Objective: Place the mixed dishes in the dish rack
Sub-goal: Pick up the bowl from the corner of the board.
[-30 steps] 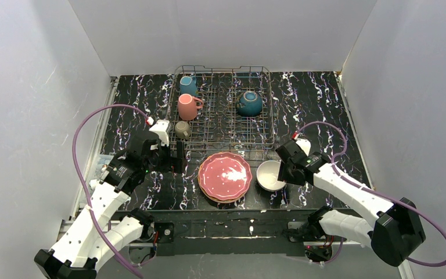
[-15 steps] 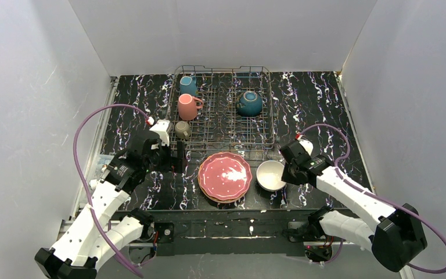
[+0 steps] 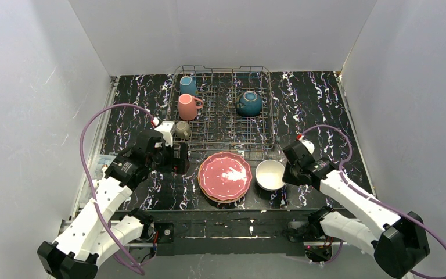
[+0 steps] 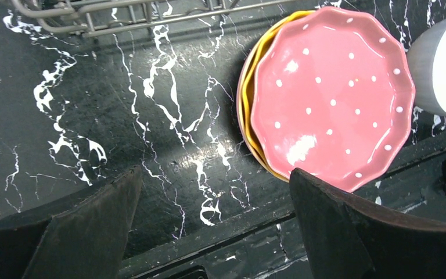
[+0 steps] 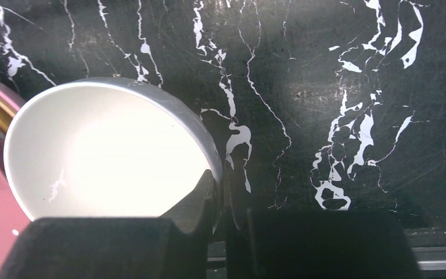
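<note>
On the black marbled bench [image 3: 319, 99], the white bowl [image 5: 104, 157] sits just right of the pink plate [image 4: 331, 99], in front of the wire rack [image 3: 223, 125]. The right claw [image 5: 222, 195], its arm stretched low, pinches the bowl's rim. The left claw [image 4: 213, 177] hangs wide open and empty, left of that plate.

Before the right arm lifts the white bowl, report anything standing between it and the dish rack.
Nothing visible: only bare tabletop lies between the white bowl, pinched at its rim by the right gripper, and the dish rack.

Orange plate [image 4: 245, 102] mostly under the pink plate [image 4: 332, 96], only its rim visible
</note>
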`<state>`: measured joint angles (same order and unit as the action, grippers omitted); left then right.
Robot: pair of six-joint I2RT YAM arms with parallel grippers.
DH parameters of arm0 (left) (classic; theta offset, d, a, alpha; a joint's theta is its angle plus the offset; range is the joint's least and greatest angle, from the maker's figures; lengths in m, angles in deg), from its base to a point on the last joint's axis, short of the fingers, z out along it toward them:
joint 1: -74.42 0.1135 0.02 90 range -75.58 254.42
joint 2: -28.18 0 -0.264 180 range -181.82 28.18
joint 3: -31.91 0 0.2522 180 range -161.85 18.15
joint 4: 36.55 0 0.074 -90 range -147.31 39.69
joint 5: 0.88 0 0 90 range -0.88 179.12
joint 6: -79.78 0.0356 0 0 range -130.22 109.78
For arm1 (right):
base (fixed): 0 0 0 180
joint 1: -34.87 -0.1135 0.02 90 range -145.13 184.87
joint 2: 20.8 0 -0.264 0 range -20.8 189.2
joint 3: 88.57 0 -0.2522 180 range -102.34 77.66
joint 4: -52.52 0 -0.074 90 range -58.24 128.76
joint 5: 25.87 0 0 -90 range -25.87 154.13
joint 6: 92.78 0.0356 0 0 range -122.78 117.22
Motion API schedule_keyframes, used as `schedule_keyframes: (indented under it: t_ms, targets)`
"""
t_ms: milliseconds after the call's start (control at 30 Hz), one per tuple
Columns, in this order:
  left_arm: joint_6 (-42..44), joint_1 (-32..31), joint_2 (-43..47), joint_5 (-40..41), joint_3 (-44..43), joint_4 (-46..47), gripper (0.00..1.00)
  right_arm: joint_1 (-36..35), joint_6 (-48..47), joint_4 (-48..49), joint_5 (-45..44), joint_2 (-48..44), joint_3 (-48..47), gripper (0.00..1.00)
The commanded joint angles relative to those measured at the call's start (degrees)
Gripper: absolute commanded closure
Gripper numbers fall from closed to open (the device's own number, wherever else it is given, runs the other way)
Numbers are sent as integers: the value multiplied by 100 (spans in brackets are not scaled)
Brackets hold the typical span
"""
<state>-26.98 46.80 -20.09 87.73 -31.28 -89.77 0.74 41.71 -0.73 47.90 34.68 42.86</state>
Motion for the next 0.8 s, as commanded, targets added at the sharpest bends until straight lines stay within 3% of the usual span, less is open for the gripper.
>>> schedule_keyframes:
  t_ms: [0, 467, 767]
  targets:
    - [164, -25, -104, -466, 26, -4, 2, 20, -73, 201, 118, -306, -207, 99]
    - [105, -25, -244, -884, -198, -5, 2, 20, -588, -464, 124, -582, -1141, 99]
    - [14, -26, -183, -1049, -719, -455, 2, 20, -1079, -753, 180, -230, -1850, 99]
